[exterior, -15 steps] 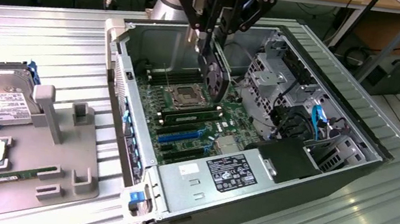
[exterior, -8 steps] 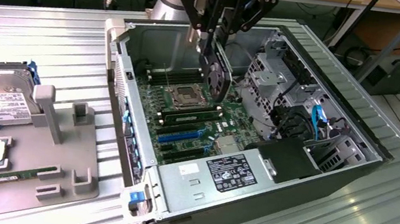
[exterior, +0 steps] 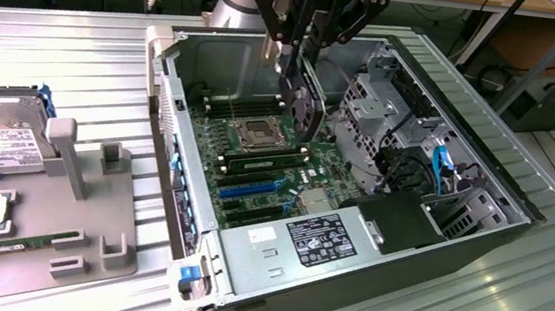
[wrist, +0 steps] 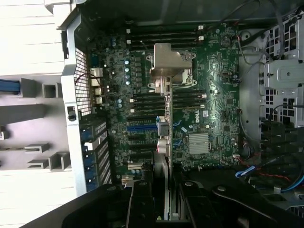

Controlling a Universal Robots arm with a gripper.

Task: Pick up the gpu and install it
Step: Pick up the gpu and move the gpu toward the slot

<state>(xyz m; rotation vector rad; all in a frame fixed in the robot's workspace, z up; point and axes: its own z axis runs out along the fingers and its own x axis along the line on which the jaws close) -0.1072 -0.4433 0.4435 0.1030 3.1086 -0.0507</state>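
While the gripper (exterior: 307, 57) hangs over the open side of the computer case (exterior: 168, 98), its two black fingers (wrist: 142, 199) are pressed against the faces of the gpu (exterior: 304, 108), pinching the card by its upper part. The gpu stands on edge, long side pointing down into the case, its black face showing in the exterior view. From the wrist view it (wrist: 164, 142) appears as a thin strip running between the fingers, with the gripper (wrist: 166, 194) closed around it. It hangs inside the case above the green motherboard (exterior: 280, 176), close to the CPU socket (exterior: 258, 134) and short of the blue expansion slot (exterior: 250, 190). Whether its lower edge touches the board cannot be told. Outside the case, to the exterior view's left, a grey holder (exterior: 36, 227) sits on the metal table (exterior: 73, 51). A silver hard drive (exterior: 0, 135) with a white label and a slim green RAM stick (exterior: 17, 240) rest in it.
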